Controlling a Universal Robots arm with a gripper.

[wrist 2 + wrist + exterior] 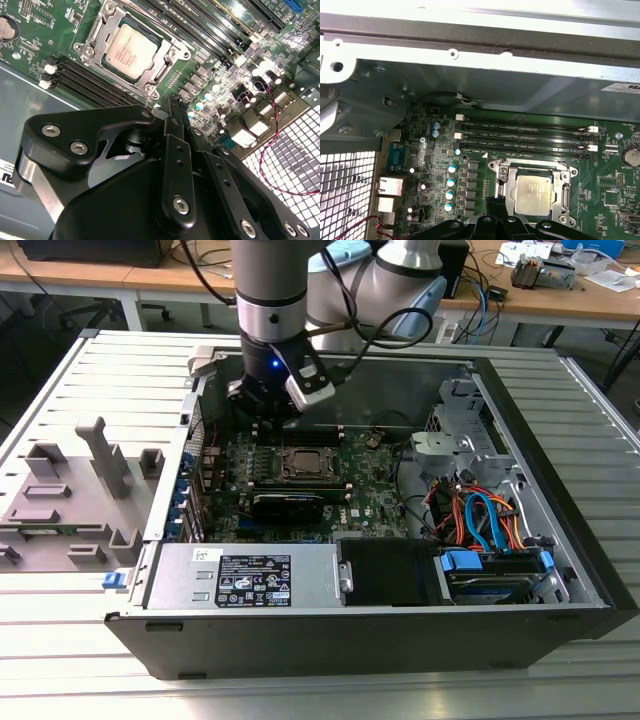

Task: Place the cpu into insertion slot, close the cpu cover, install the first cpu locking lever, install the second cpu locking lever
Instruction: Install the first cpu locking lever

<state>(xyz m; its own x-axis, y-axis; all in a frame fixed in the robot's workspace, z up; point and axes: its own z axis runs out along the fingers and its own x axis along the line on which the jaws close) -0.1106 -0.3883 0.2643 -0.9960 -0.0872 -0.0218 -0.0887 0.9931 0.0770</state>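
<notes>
In the second wrist view the tool [172, 107], fingers together and holding nothing, hovers beside the cpu cover [150, 82] closed over the cpu [131, 51].

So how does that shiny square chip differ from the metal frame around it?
The cpu is a solid, pale silver-grey square; the cpu cover is a thin frame with an open window. The cpu is smaller and shows through that window; the cover borders it. Both are silvery metal, square, lying flat on the green motherboard.
</notes>
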